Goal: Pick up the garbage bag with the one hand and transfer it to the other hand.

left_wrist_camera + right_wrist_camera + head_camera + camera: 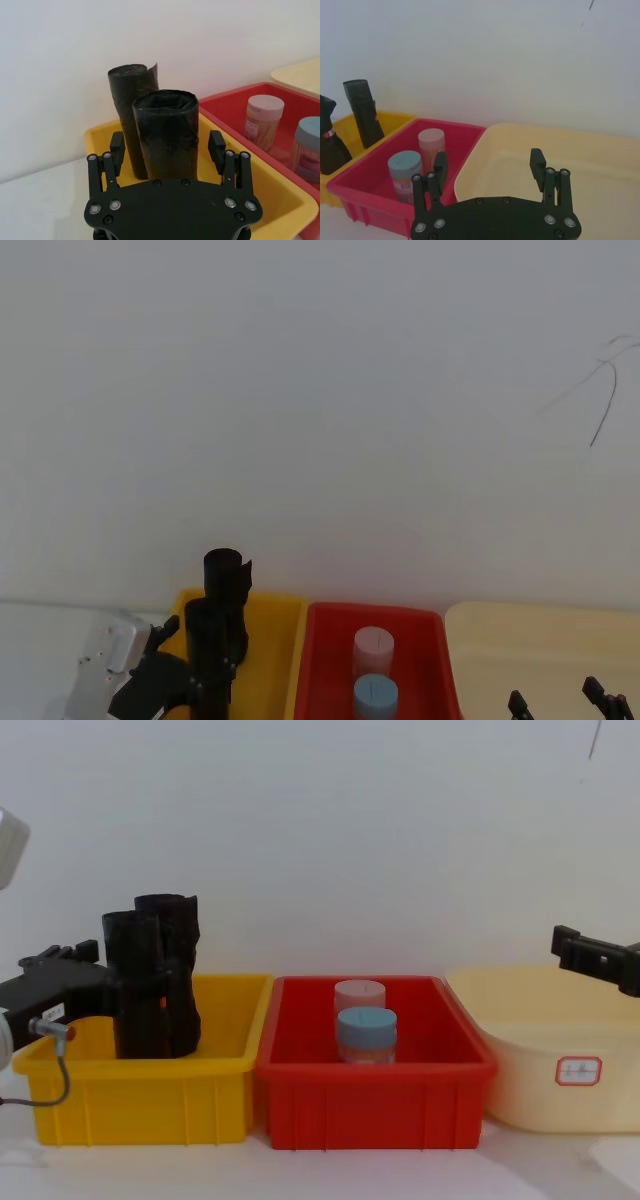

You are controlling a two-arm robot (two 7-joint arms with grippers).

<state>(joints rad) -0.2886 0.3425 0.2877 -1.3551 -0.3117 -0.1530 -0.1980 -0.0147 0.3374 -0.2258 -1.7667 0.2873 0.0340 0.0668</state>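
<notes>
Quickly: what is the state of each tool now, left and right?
Left tool: open, its fingers astride the front black roll of wrinkled plastic, not clamped.
Right tool: open, empty, above the cream plastic tub.

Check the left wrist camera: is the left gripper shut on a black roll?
No, the left gripper stands open, its fingers apart on either side of the nearer black roll.

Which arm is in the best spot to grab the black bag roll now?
Left. The left pincer, open, straddles the garbage bag in the yellow bin; the right pincer hangs open by the cream tub.
</notes>
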